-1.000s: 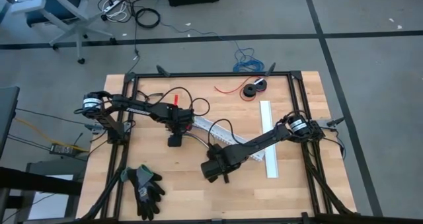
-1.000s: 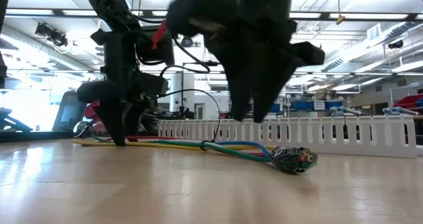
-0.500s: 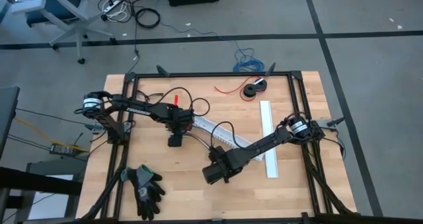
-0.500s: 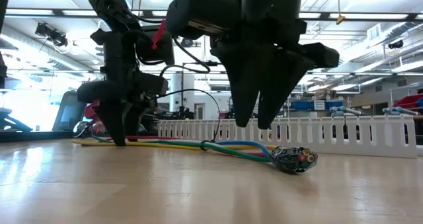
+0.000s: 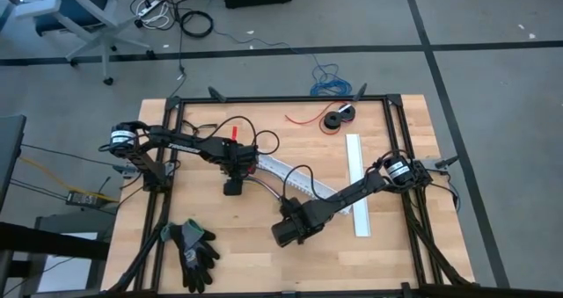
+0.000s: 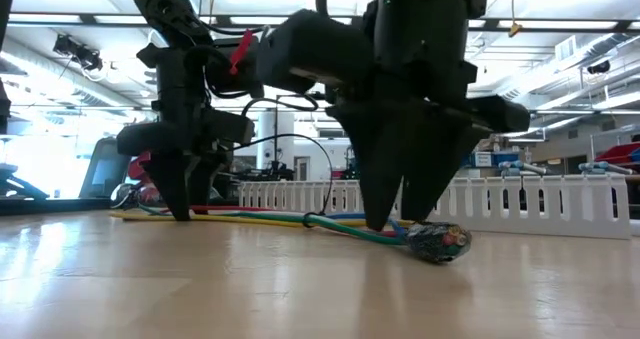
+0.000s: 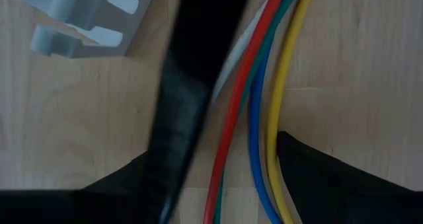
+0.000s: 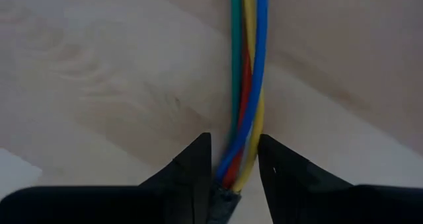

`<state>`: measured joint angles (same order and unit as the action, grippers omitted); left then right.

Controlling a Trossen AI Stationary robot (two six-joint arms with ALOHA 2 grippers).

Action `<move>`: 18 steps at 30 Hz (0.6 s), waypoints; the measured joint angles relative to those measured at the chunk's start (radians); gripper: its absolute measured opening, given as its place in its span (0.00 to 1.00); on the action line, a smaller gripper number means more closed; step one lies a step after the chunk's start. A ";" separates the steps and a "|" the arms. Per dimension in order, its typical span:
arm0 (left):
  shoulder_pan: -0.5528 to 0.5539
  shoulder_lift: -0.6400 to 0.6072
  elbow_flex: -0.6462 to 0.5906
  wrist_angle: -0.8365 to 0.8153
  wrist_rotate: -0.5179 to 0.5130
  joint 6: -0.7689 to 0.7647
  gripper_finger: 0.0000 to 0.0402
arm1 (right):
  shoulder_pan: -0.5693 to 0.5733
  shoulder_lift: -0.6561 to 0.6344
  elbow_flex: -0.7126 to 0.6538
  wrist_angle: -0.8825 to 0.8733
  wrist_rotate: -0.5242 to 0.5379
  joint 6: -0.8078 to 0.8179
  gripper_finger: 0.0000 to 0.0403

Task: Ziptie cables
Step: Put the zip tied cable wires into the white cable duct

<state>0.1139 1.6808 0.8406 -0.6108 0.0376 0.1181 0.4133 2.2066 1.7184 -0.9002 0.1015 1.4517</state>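
Observation:
The cables [image 6: 270, 219], a bundle of yellow, red, green, blue and white wires, lie along the table and end in a dark wrapped end [image 6: 438, 243]. My left gripper [image 5: 233, 177] points down at the bundle's left part [image 7: 254, 118], with the wires between its fingers and a black strip [image 7: 192, 85] beside them. My right gripper [image 5: 290, 226] points down over the bundle, just short of the dark end [image 8: 221, 207], and is part open around the wires [image 8: 244, 85]. My left gripper has the wires [image 7: 264, 178] between its two fingers, from above, pointing down, fingers across the bundle. The yellow wire lies against one finger [image 7: 317, 178]. The bundle rests on the table. My right gripper has the bundle [image 8: 238, 161] between its two open fingers, right beside the dark end. It comes from above, across the wires. The bundle lies on the table.
A white slotted cable duct [image 5: 295, 179] lies behind the bundle, and a white strip [image 5: 359, 188] to the right. Black gloves [image 5: 193, 250] lie near the front left. A red wire with a black spool [image 5: 339, 118] sits at the far edge. Black frame rails [image 5: 281, 98] border the table.
My right gripper has come down onto the cables, so that its fingers now stand on either side of the bundle at the table. The dark end has shifted slightly toward it. My left gripper has kept still.

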 joint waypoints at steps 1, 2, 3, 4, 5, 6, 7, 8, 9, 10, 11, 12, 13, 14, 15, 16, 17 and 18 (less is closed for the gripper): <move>0.000 0.000 0.000 0.001 0.000 0.000 0.65 | 0.000 0.000 -0.008 0.010 -0.011 0.000 0.28; 0.000 0.000 0.000 0.002 0.000 0.000 0.65 | 0.000 0.000 -0.016 0.014 -0.023 0.000 0.28; 0.000 0.000 0.000 0.004 0.000 0.000 0.65 | 0.000 0.000 -0.023 0.022 -0.028 0.001 0.28; 0.000 0.000 0.000 0.006 0.000 0.000 0.65 | 0.000 -0.001 -0.029 0.028 -0.035 0.007 0.28; 0.000 0.000 0.000 0.006 -0.001 0.000 0.65 | 0.000 -0.002 -0.036 0.026 -0.038 0.016 0.28; 0.000 0.000 0.000 0.006 -0.001 0.000 0.65 | 0.000 -0.004 -0.042 0.026 -0.044 0.020 0.28; 0.000 0.000 0.000 0.006 -0.001 0.000 0.65 | -0.001 -0.004 -0.046 0.026 -0.049 0.021 0.28; 0.000 0.000 0.000 0.006 -0.001 0.000 0.65 | -0.001 -0.006 -0.051 0.026 -0.054 0.021 0.28; 0.000 0.000 0.000 0.007 -0.001 0.000 0.65 | -0.001 -0.006 -0.057 0.026 -0.058 0.021 0.28; 0.000 0.000 0.000 0.007 -0.001 0.000 0.65 | -0.001 -0.007 -0.062 0.026 -0.061 0.021 0.28; 0.000 0.000 0.000 0.007 -0.001 0.000 0.65 | -0.001 -0.007 -0.066 0.028 -0.063 0.022 0.27; 0.000 0.000 0.000 0.007 -0.002 0.000 0.65 | -0.001 -0.007 -0.067 0.028 -0.064 0.021 0.27; 0.000 0.000 0.000 0.008 -0.002 0.000 0.65 | -0.001 -0.007 -0.068 0.027 -0.064 0.021 0.26; 0.000 0.000 0.000 0.008 -0.002 0.000 0.65 | -0.001 -0.007 -0.068 0.028 -0.065 0.019 0.24; 0.000 0.000 0.000 0.008 -0.002 0.000 0.65 | -0.001 -0.007 -0.068 0.030 -0.065 0.017 0.22; 0.000 0.000 0.000 0.009 -0.002 0.000 0.65 | -0.001 -0.007 -0.068 0.035 -0.064 0.016 0.19; 0.000 0.000 0.000 0.009 -0.002 0.000 0.65 | -0.001 -0.006 -0.068 0.037 -0.064 0.015 0.16; 0.000 0.000 0.000 0.009 -0.002 0.000 0.65 | -0.001 -0.006 -0.069 0.039 -0.064 0.014 0.13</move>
<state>0.1139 1.6809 0.8406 -0.6018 0.0353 0.1184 0.4122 2.2006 1.6493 -0.8607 0.0372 1.4662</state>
